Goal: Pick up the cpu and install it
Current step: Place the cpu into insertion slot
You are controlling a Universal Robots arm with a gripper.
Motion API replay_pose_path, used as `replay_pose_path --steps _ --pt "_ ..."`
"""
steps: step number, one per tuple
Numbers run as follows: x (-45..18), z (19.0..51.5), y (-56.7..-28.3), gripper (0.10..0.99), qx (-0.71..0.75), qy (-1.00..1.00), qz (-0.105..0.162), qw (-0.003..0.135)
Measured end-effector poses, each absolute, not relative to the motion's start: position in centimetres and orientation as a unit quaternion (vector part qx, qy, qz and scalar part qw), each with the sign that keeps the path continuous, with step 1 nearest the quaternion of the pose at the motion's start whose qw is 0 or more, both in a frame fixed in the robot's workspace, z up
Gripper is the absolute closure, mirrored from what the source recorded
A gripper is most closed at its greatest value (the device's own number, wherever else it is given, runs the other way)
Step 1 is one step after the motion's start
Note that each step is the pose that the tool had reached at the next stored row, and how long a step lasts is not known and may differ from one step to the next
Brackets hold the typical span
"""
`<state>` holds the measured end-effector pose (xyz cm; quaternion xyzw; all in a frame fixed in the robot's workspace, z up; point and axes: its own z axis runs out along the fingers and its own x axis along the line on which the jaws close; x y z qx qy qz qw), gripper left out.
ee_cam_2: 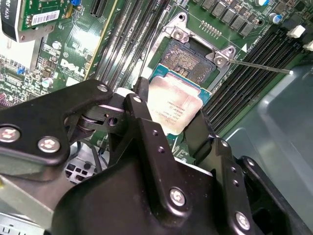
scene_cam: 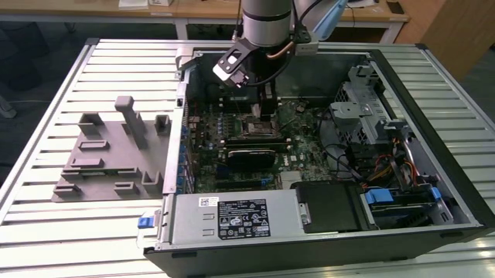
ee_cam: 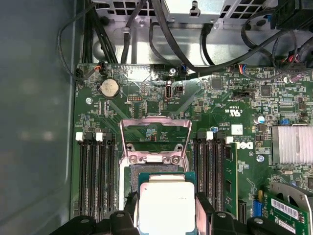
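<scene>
**A:** Exterior view first. What's inside the open computer case (scene_cam: 433, 92)?

**B:** A green motherboard (scene_cam: 302, 124), a power supply (scene_cam: 232, 217) along the near edge, and a drive cage (scene_cam: 363, 110) at the exterior view's right. The case lies on a slatted table (scene_cam: 46, 231). A grey plastic plate (scene_cam: 108, 156) with upright blocks sits beside it on the exterior view's left. The arm (scene_cam: 267, 23) is cut off by the frame's edge. Its gripper (scene_cam: 265, 107) reaches down into the case over the cpu socket (scene_cam: 251, 128). The tips blur into the dark board there, so I can't tell from here what they hold.

**A:** And the second wrist view?

**B:** Clearer. The cpu (ee_cam_2: 176, 105), silvery top up, is clamped between the two black fingers (ee_cam_2: 142, 110), one pressed against each of two opposite edges. The gripper body hides its nearer corner. The chip hangs just beside the cpu socket (ee_cam_2: 188, 61), overlapping one side of it. The contact field lies bare, and the thin latch lever (ee_cam_2: 259, 65) sticks out sideways.

**A:** First wrist view?

**B:** Same grip. The cpu (ee_cam: 166, 205) is cut off by the picture's edge. The hinged load frame (ee_cam: 155, 137) is swung open, and memory slots (ee_cam: 95, 176) flank the socket on both sides. Black cables (ee_cam: 161, 34) run beyond the board. I can't tell how high the chip sits above the board.
</scene>
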<state>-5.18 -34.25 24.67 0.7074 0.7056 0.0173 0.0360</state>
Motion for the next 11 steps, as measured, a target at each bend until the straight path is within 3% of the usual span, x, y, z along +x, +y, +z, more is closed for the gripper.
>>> replay_pose_path --steps 11 --pt "-5.18 24.02 -34.25 0.545 0.707 0.706 0.017 0.036"
